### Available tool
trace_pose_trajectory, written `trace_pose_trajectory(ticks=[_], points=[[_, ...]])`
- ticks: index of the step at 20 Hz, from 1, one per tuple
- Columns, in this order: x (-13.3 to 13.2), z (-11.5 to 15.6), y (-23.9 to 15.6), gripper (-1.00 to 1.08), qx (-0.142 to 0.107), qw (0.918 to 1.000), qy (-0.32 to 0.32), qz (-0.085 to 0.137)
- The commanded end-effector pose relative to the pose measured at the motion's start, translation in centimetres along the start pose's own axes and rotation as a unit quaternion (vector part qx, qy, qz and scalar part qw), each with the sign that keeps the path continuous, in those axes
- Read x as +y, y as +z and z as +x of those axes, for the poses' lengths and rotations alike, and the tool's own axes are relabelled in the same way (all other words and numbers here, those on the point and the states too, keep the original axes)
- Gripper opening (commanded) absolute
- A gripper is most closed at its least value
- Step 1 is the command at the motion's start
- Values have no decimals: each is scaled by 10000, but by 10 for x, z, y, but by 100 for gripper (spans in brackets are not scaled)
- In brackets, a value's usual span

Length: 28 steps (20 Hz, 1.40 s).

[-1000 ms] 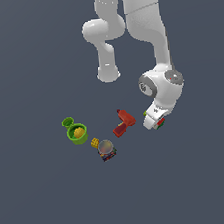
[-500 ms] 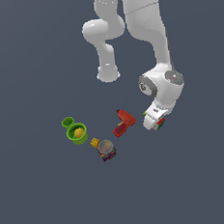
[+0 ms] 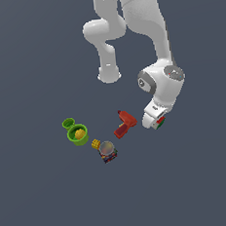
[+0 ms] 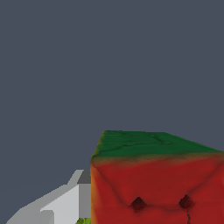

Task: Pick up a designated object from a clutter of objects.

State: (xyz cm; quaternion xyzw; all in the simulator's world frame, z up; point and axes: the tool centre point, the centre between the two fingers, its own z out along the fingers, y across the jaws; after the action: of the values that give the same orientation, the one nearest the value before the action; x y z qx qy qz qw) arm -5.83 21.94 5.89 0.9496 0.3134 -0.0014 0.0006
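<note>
Red and green faces of the little puzzle cube point(image 4: 153, 179) fill the lower right of the wrist view, with one pale finger point(image 4: 65, 203) pressed right against its side, so the tool point(image 3: 157, 122) looks clamped on the cube, which sits right at its tip. The rest of the clutter sits off to the exterior view's left of the tool: the red drill toy point(image 3: 125, 123) is nearest, then the dark box with the grey ball point(image 3: 107, 152), and the green cups point(image 3: 76, 131) are furthest out.
</note>
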Motion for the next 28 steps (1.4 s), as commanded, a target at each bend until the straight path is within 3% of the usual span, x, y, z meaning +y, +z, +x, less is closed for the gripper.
trace_pose_trajectory(ticks=[1,28], points=[[7,-3,-14,-100,12,10000,2,-5],[131,-71,-261,-100,23,10000,-3,15]])
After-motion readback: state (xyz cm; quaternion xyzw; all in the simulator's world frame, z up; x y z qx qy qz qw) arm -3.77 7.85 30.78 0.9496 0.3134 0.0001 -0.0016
